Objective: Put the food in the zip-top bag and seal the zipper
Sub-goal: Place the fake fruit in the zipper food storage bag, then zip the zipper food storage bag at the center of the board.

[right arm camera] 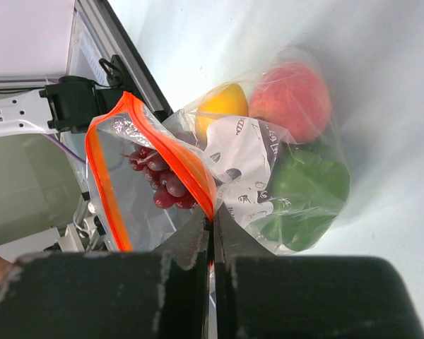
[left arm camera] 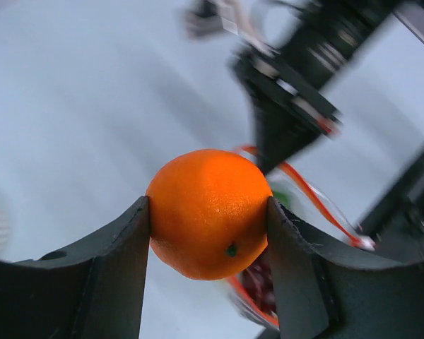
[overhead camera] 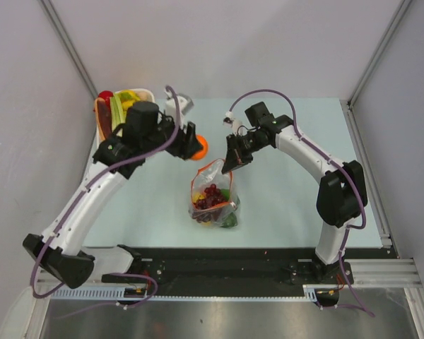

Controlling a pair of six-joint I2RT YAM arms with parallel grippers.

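Our left gripper clamps the orange over a pale blue table, grey walls around
Our right gripper pinches the orange-red zipper of the clear zip-top bag mid-table; we see grapes inside

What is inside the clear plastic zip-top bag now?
A dark red grape bunch, a yellow round fruit, a red round fruit and a green piece show through. The white printed patch on the bag covers whatever lies behind it.

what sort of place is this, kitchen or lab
Probably a robot lab cell: bare walls, metal framing around a pale table, left arm and right arm bolted at its edge.
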